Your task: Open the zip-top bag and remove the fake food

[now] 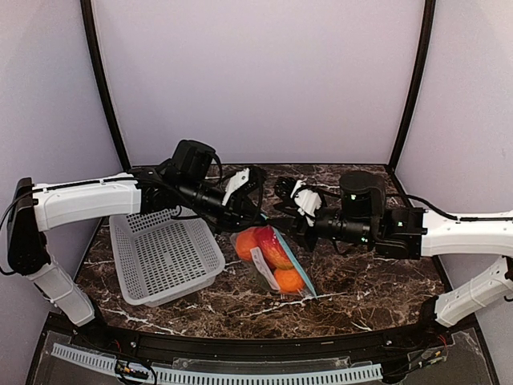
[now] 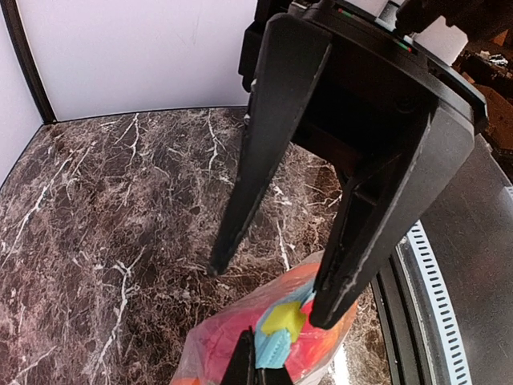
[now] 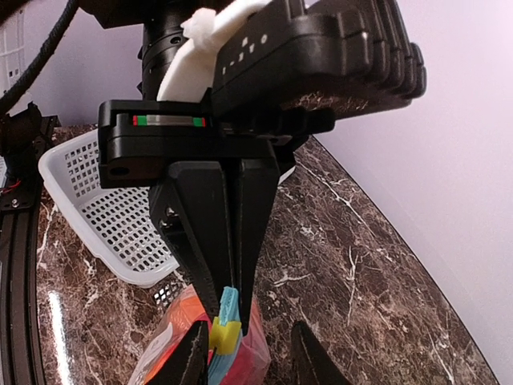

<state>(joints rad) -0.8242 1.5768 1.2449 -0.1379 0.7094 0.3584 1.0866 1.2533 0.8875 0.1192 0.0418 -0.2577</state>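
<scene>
The zip-top bag lies mid-table, its top end lifted toward the grippers. Through the plastic I see two oranges and a red piece; the dark green piece is hidden. My left gripper is shut on the teal zip strip just beside its yellow slider. It also shows in the right wrist view. My right gripper is open, with one finger on each side of the bag's top. It shows open in the left wrist view.
A white perforated basket stands on the left of the marble table, to the left of the left gripper. The black rail of the near edge runs close by the bag. Purple walls enclose the back and sides.
</scene>
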